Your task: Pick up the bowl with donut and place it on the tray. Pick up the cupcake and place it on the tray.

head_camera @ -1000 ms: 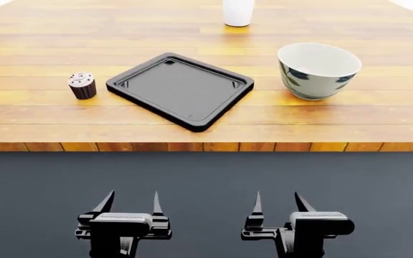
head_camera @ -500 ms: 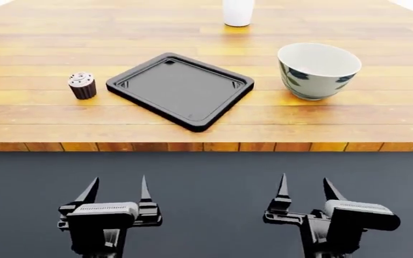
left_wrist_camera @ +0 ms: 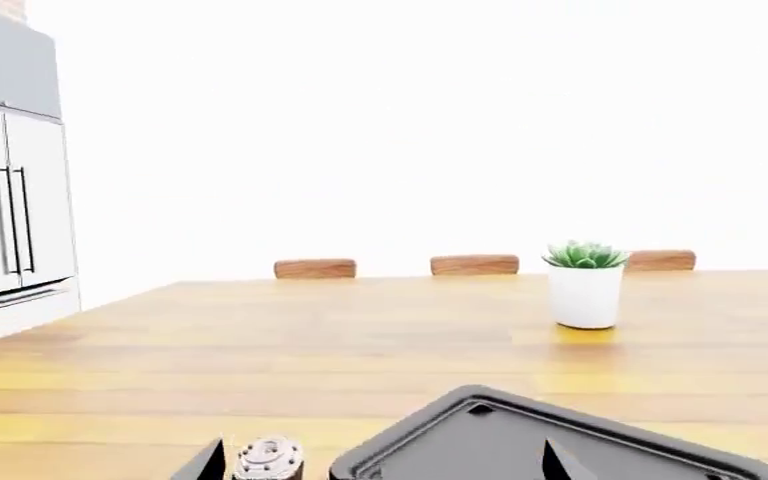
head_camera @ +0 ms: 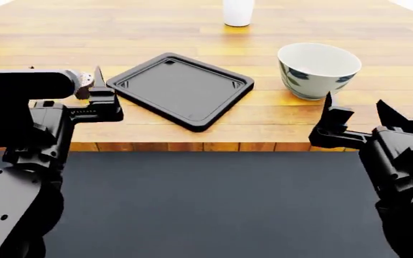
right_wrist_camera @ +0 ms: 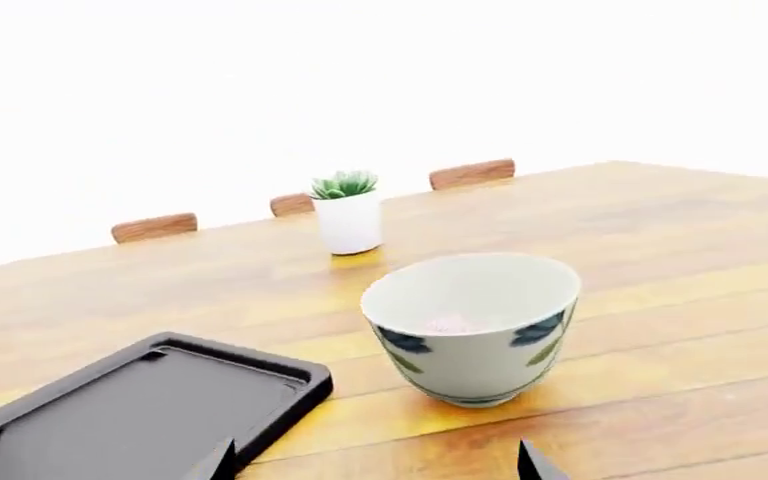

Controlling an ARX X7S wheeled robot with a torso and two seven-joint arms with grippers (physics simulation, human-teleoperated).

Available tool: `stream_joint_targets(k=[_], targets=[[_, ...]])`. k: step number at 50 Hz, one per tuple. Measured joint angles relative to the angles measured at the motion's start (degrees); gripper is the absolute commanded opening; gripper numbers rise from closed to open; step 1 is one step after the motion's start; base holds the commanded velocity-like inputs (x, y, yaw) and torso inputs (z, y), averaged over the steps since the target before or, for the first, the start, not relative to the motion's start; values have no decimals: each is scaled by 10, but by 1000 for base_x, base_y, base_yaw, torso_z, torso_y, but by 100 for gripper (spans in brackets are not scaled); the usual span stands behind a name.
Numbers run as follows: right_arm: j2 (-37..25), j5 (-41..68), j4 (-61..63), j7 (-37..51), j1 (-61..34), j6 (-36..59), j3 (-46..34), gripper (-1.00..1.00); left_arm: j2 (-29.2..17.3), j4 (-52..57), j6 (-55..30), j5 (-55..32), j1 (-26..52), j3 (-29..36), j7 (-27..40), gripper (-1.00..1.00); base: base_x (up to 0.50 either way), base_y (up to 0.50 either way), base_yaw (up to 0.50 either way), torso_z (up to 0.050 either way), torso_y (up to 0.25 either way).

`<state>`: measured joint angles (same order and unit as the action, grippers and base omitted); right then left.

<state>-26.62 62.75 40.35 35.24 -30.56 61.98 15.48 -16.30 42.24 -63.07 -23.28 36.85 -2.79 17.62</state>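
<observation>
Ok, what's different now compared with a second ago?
Both arms came up from low in front of the table and spread outward. The left gripper now sits at table height by the cupcake, the right gripper near the table edge in front of the bowl. Both are open and hold nothing. The bowl, cupcake, tray and plant pot have not moved.

Bright, even light falls on the worktop (head_camera: 192, 32), with a warm sheen in bands beyond the tray (head_camera: 181, 88). Shadows are faint: a soft one hugs the bowl (right_wrist_camera: 472, 325). Behind the pot (left_wrist_camera: 586, 296), both wrist views blow out to pure white. Everything renders sharp, with no blur or edge distortion.
</observation>
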Motion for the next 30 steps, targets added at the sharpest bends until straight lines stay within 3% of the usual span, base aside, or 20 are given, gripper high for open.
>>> stream_joint_targets(k=[7,15,30], targets=[[-34,114,-42,60,-112,88,4,100,-19,-28,-108,-27,120,-3,-1,100,0,0,0,0,0],[-62,188,-106,93,-216,147,-16,100,-39,-88,-165,-40,215,10,-12,100,0,0,0,0,0],[-95,199,-224,91,-389,196,-96,100,-75,-206,-212,-45,351,69,-34,100,0,0,0,0,0]])
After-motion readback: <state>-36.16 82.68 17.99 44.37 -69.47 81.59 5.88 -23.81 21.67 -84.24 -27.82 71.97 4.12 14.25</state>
